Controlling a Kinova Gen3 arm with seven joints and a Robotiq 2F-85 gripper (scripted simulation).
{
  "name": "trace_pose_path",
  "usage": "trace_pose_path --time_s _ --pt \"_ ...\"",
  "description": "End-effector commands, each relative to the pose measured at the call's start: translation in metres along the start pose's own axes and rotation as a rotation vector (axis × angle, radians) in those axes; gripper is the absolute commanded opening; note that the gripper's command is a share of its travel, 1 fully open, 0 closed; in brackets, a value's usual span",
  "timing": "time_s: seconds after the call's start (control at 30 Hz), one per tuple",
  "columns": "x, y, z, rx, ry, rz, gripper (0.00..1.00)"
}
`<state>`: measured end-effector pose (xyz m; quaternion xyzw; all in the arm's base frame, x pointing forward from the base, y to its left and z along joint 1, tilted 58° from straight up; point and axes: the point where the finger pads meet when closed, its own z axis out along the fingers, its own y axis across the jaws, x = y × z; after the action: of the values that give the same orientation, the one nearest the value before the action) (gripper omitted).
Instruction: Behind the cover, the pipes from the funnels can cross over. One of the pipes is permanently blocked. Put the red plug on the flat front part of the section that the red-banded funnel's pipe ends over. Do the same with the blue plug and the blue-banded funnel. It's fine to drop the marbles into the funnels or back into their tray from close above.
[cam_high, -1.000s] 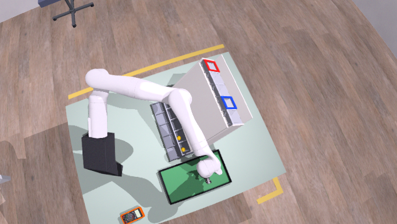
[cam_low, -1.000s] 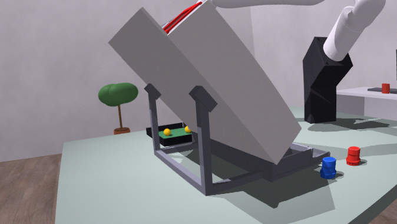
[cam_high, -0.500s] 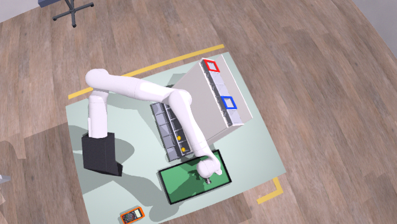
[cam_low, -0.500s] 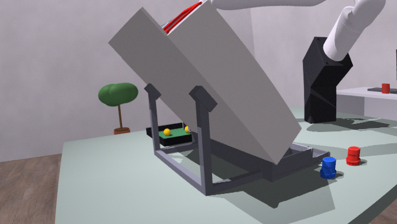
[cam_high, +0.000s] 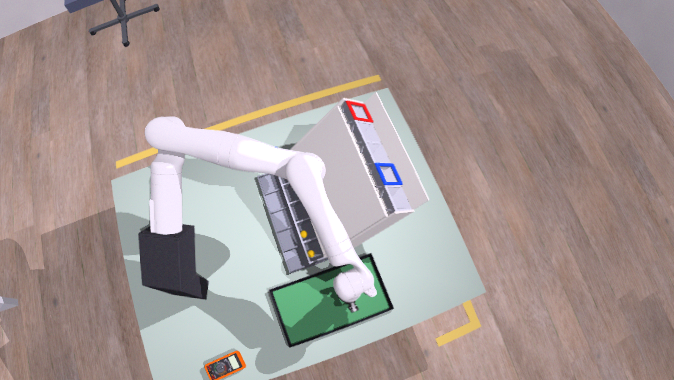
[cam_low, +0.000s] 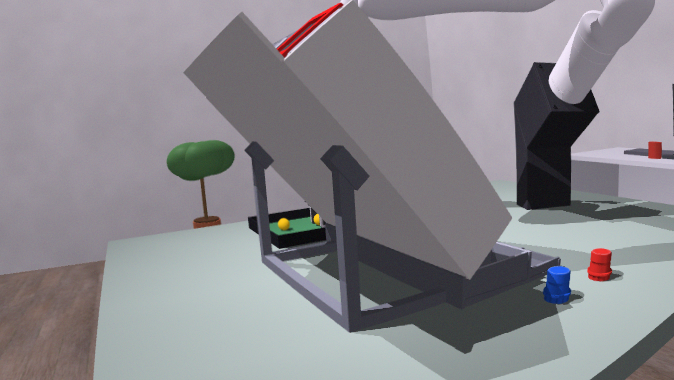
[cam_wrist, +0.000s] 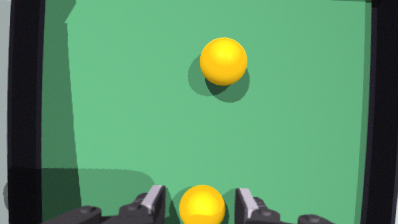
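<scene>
two marbles (cam_low: 283, 224) (cam_wrist: 223, 61) lie in our green tray (cam_high: 305, 305) (cam_low: 300, 225) (cam_wrist: 125, 110) — our claw (cam_high: 353, 308) (cam_wrist: 200, 203), half open, straddles the near one, gripping nothing.

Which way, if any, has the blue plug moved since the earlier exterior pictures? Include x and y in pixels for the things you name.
No: the blue plug (cam_low: 557, 285) stands at the same spot beside the bin rack's corner (cam_low: 556, 261), nearer the camera than the red plug (cam_low: 599, 265).
</scene>
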<state>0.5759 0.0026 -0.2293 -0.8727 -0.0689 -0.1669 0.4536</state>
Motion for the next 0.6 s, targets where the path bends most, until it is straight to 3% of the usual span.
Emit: trace_pose_path --time_s 0.0,0.27,0.3,0.57 --pt "0.0005 0.0006 -0.0009 -0.002 0.001 0.0 0.5" --pt "0.0005 0.0006 -0.0009 -0.002 0.001 0.0 0.5" --pt "0.0006 0.0006 -0.0009 -0.002 0.001 0.0 0.0" --pt "0.0006 0.0006 -0.0009 -0.002 0.001 0.0 0.0"
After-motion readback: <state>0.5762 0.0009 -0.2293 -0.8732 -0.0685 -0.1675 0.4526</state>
